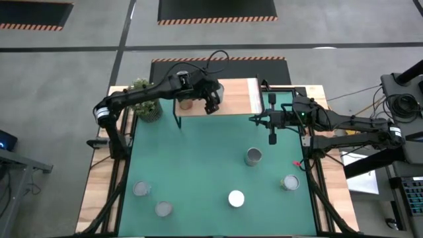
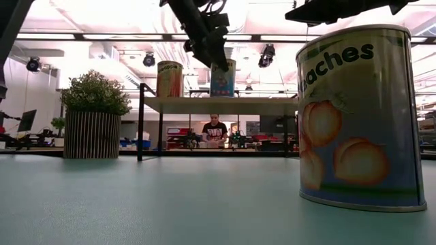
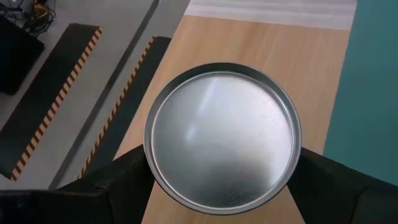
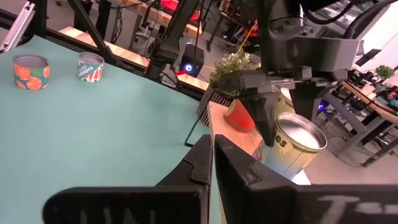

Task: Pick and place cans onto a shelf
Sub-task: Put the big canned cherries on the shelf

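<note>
The light-wood shelf (image 1: 231,98) on black legs stands at the table's far edge. One tan-labelled can (image 2: 169,79) stands on its board. My left gripper (image 1: 213,100) is over the shelf, shut on a second can (image 2: 223,78), whose silvery top (image 3: 224,137) fills the left wrist view. My right gripper (image 1: 254,119) hovers shut and empty to the right of the shelf's front, fingers pointing toward the left gripper; its closed fingers show in the right wrist view (image 4: 211,163). Several more cans stand on the green table, among them a peaches can (image 2: 361,116). My left gripper pinches the can between its two fingers, one on each opposite side of the wall just under the top rim (image 3: 152,171). The fingers (image 2: 212,51) come from above, pointing down. The can is upright, its base at the shelf board's level (image 2: 223,95); whether it rests there I cannot tell.
A potted plant (image 1: 144,99) stands at the shelf's left end. Cans stand on the table at the near left (image 1: 141,190), (image 1: 163,209), near middle (image 1: 236,198) and right (image 1: 254,157), (image 1: 289,182). A person sits in the room behind the table (image 2: 214,131).
</note>
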`<action>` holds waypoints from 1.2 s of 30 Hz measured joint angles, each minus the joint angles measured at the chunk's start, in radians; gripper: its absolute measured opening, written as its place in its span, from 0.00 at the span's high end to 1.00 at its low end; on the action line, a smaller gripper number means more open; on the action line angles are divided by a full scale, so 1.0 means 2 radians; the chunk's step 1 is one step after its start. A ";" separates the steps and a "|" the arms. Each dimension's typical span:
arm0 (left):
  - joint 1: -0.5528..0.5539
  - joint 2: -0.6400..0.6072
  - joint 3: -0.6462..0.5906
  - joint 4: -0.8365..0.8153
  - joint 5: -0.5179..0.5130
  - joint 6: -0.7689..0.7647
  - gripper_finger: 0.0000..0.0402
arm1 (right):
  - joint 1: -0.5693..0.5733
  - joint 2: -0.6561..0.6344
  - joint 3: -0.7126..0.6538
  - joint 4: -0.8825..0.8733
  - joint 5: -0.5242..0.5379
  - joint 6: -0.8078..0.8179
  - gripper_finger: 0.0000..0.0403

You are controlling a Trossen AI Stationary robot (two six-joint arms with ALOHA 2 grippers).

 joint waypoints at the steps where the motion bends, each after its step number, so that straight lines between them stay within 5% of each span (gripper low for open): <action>1: 0.001 0.000 0.000 0.000 0.000 0.000 0.25 | 0.000 0.000 0.000 0.000 0.000 0.000 0.98; 36: 0.008 -0.008 -0.030 0.025 -0.002 0.027 0.19 | 0.000 0.000 0.000 0.001 0.000 0.006 0.98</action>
